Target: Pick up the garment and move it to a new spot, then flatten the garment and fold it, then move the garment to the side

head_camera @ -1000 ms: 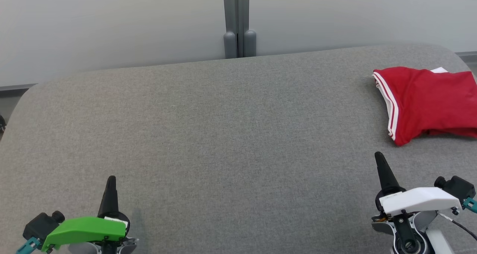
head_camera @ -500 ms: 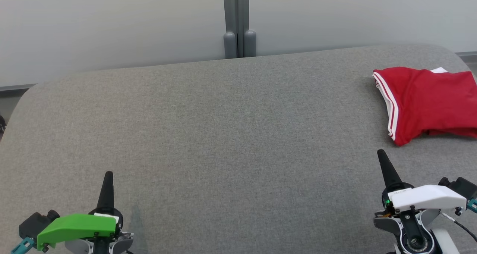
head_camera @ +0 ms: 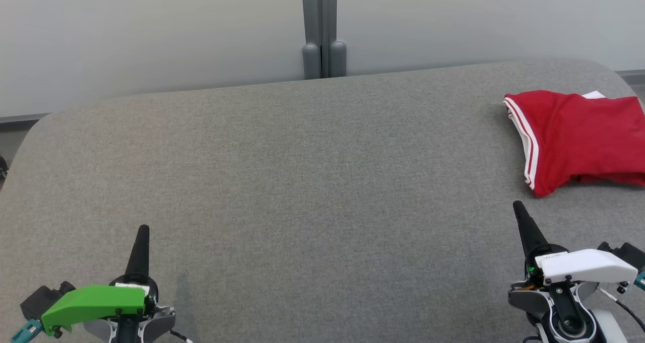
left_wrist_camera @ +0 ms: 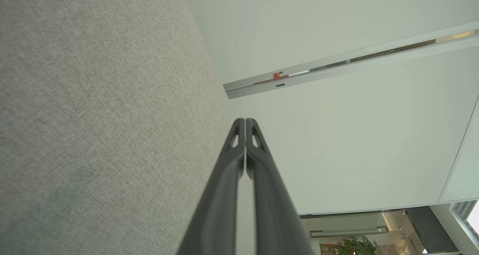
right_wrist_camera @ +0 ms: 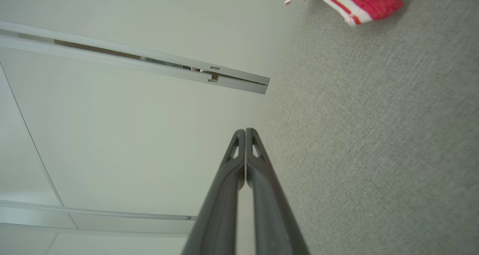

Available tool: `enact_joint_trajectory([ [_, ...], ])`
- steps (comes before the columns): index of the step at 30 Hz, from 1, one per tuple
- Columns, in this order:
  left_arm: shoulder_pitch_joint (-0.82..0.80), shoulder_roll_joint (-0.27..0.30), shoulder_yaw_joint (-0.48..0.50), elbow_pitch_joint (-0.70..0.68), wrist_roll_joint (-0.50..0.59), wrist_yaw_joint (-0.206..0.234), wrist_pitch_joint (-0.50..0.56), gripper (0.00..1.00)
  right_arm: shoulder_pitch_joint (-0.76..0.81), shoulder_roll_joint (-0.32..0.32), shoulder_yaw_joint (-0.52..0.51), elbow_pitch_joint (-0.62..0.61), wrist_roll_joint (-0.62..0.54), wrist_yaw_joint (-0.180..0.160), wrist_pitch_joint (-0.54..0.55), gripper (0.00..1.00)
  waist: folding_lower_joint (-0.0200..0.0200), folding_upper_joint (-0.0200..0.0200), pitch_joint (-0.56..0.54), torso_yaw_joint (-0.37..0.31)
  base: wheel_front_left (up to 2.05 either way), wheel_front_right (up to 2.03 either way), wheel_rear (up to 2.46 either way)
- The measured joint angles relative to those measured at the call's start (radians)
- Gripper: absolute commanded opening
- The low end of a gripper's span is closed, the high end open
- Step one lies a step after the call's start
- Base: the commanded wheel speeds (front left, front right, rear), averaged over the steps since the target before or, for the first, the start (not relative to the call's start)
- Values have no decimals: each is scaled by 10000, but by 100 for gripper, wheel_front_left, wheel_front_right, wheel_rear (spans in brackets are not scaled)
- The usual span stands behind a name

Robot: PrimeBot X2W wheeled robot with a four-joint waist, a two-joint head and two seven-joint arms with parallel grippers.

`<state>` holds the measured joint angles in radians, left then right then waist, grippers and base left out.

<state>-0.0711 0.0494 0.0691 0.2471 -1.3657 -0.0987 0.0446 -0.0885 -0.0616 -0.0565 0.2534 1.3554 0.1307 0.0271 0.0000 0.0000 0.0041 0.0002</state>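
A folded red garment (head_camera: pixel 579 139) with white-striped trim lies at the far right of the grey fabric surface (head_camera: pixel 312 182), partly cut off by the head view's right edge. Its striped hem (right_wrist_camera: pixel 344 0) shows at the top of the right wrist view. My right gripper (head_camera: pixel 518 207) is shut and empty, hovering a short way in front of the garment, apart from it. My left gripper (head_camera: pixel 143 229) is shut and empty at the lower left, far from the garment. Both pairs of fingers press together in the left wrist view (left_wrist_camera: pixel 245 121) and the right wrist view (right_wrist_camera: pixel 245 131).
The grey surface has rounded far corners and ends at a pale wall (head_camera: pixel 151 30) with a grey vertical post (head_camera: pixel 323 30) behind its middle. A wide stretch of bare fabric lies between the two grippers.
Both grippers have barely moved, the left one a little to the left. The garment has not moved.
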Motion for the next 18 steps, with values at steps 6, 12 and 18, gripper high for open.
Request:
enact_joint_trajectory([
  [6, -33, 0, 82, -2, -395, -69, 142, 0, -22, 2, -71, -10, 466, 0, 134, 0, 0, 0, -2, 0, 0, 0, 0],
  [12, -110, 0, 171, -4, -851, -117, 261, 0, -44, 2, -151, -19, 947, 0, 259, 0, 0, 0, -3, -1, 0, 0, 0],
  [18, -136, 0, 240, -4, -1264, -167, 380, 0, -62, 4, -221, -29, 1373, 0, 382, 0, 0, 0, -5, -1, 0, 0, 0],
])
